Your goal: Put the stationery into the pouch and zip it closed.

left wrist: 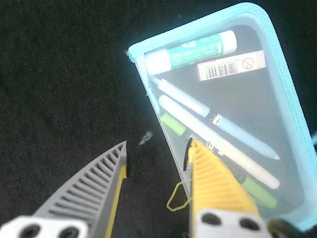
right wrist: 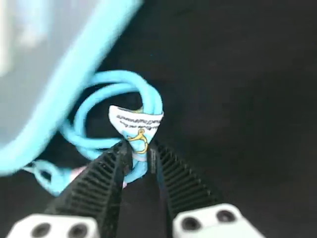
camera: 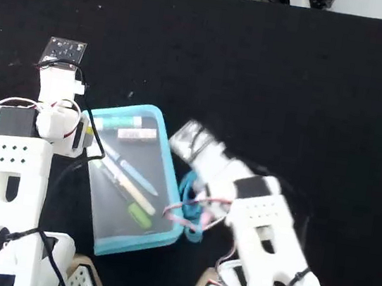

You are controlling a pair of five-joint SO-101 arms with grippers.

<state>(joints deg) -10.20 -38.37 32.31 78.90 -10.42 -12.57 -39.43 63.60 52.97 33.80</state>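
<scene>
A clear pouch (camera: 120, 215) with a light-blue border lies flat mid-table. Through it show a green-and-white glue stick (left wrist: 190, 52), a white labelled eraser (left wrist: 230, 64), pale pens (left wrist: 233, 134) and a green highlighter (camera: 139, 215). My left gripper (left wrist: 156, 148) is open at the pouch's left edge, its yellow finger (left wrist: 213, 183) over the border and the grey one over bare cloth. A blue cord (right wrist: 106, 82) with a white tag (right wrist: 136, 121) hangs off the pouch's right side. My right gripper (right wrist: 137, 148) is shut on this cord just below the tag. I cannot tell how the zip stands.
Black cloth (camera: 311, 96) covers the table, with open room behind and to the right of the pouch. A thin yellow loop (left wrist: 178, 198) lies beside the pouch's edge near my left gripper. Both arm bases stand at the front edge.
</scene>
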